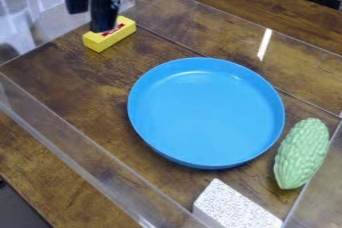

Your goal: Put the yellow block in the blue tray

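The yellow block (108, 36) lies on the wooden table at the upper left, a red-and-white sticker on its top face. My black gripper (88, 16) hangs just above and behind it, pointing down, its two fingers apart and open with nothing between them. One finger's tip covers part of the middle of the block's top. The blue tray (262, 135), a big round shallow dish, sits in the middle of the table with nothing in it, well to the right of the block.
A bumpy green oval object (302, 152) lies right of the tray. A white speckled sponge block (238, 206) sits at the bottom edge. Clear plastic walls (80, 147) run along the table's front and left sides.
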`<state>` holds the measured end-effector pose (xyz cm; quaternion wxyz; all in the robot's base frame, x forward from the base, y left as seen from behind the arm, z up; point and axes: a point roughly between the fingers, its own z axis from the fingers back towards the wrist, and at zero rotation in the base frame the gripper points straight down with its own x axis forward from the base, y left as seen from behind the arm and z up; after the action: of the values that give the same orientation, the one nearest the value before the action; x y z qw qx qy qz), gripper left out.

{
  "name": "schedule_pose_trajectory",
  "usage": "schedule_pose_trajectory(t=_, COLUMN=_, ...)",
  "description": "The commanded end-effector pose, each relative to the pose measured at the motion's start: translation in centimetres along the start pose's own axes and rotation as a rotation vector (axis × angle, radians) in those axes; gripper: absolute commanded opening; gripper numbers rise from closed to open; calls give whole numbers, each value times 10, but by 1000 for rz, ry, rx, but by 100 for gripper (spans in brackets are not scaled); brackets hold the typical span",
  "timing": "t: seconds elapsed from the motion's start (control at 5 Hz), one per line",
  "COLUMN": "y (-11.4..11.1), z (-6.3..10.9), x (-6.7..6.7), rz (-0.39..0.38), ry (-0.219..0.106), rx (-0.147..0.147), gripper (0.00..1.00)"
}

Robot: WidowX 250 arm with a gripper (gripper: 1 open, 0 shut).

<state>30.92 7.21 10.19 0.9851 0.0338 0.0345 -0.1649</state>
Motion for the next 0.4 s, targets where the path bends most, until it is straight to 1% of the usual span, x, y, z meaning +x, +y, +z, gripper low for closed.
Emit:
schedule_pose_trajectory(t=0.0, y=-5, z=10, x=21, rz=-61, ry=-75, rx=62, gripper=100)
schedule_pose_trajectory(t=0.2, y=-8, z=2, x=26, rz=-62, ry=-74, rx=68, gripper=100)
